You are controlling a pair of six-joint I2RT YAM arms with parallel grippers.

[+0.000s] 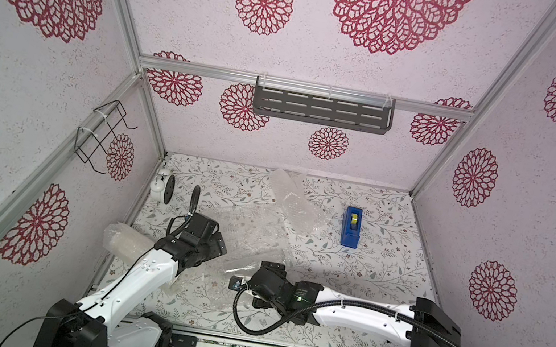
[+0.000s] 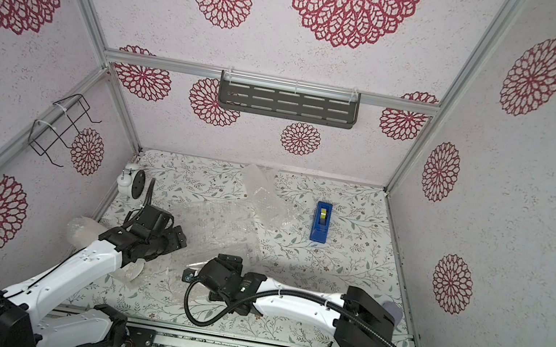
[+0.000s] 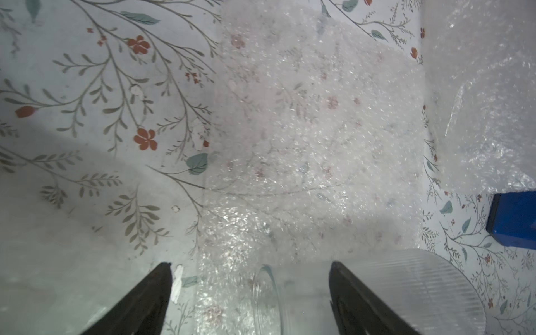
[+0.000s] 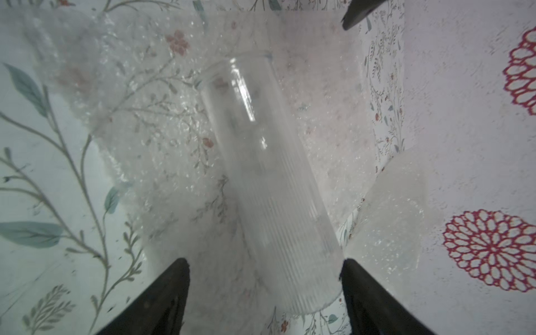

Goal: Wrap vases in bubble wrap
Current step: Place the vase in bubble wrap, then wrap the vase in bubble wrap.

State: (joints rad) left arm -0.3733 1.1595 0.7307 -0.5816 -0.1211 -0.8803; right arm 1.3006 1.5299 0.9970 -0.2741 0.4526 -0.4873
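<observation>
Your left tool (image 3: 250, 263) and right tool (image 4: 265, 259) hang open at the vase (image 4: 269, 174), laid sideways on the wrap (image 4: 145, 116) spread over the bench (image 4: 29, 179), seemingly ready for rolling up.

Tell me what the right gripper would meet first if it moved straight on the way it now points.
Most likely the ribbed glass vase, lying on the bubble wrap, its base between the open jaws of the right gripper; depth is unclear.
</observation>
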